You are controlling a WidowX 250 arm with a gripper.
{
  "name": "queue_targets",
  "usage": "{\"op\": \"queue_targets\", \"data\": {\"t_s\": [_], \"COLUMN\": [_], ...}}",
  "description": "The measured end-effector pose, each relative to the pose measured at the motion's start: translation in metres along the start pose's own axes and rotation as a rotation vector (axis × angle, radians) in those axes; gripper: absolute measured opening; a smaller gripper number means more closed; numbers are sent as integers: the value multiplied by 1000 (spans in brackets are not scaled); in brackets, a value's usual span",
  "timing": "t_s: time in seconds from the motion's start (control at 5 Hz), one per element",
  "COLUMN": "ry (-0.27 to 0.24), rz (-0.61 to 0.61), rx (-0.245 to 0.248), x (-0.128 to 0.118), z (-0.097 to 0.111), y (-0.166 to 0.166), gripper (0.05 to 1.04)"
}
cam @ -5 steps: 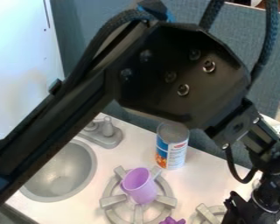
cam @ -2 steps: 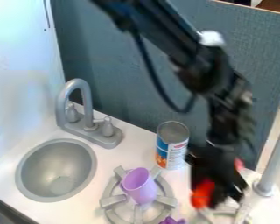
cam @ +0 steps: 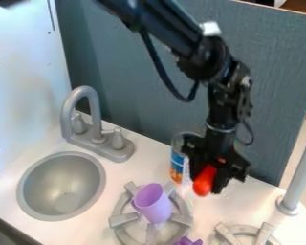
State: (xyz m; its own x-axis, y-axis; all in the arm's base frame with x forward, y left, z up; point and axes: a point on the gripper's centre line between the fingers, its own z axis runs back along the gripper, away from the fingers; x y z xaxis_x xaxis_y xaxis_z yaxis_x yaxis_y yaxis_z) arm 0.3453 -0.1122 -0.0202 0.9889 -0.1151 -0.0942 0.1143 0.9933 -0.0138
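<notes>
- A red object [cam: 204, 181] is held by the black gripper [cam: 209, 185], its fingers closed about it, above the counter and to the right of the purple cup [cam: 153, 203] in the view.
- The can [cam: 177, 165], behind the cup and slightly to its right, is partly covered by the gripper.
- The cup is supported, tilted, by the gray burner [cam: 124, 219]; a small purple item [cam: 189, 242] is seen just in front and to the right of it.
- A second burner [cam: 246, 230] is placed right of the cup, toward the front; bare white counter [cam: 225, 206] is seen between it and the gripper.
- Farther right of the cup, a gray post [cam: 299, 179] is set near the counter's edge.
- Behind the cup, the counter is bounded by a blue-gray panel [cam: 149, 72].
- Left of the cup, the sink [cam: 63, 186] is sunk into the counter, with the faucet [cam: 95, 124] mounted behind it.
- Since the previous frame, the gripper and red object have been shifted leftward and farther back, nearer the can; more of the second burner is now exposed.
</notes>
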Motion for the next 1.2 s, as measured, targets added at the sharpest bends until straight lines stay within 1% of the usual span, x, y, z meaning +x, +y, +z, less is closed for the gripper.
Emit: {"op": "queue_targets", "data": {"t_s": [0.2,0.4,0.6,0.8,1.0,1.2], "ry": [4,8,11,0,28,47], "rz": [104,119,104,100,104,109], "rx": [48,72,64,65,91,111], "x": [11,10,13,26,33,40], "z": [-22,-47,-64,-72,-90,-91], "y": [4,-6,-20,-23,-21,-21], "gripper": [565,565,565,564,564,564]}}
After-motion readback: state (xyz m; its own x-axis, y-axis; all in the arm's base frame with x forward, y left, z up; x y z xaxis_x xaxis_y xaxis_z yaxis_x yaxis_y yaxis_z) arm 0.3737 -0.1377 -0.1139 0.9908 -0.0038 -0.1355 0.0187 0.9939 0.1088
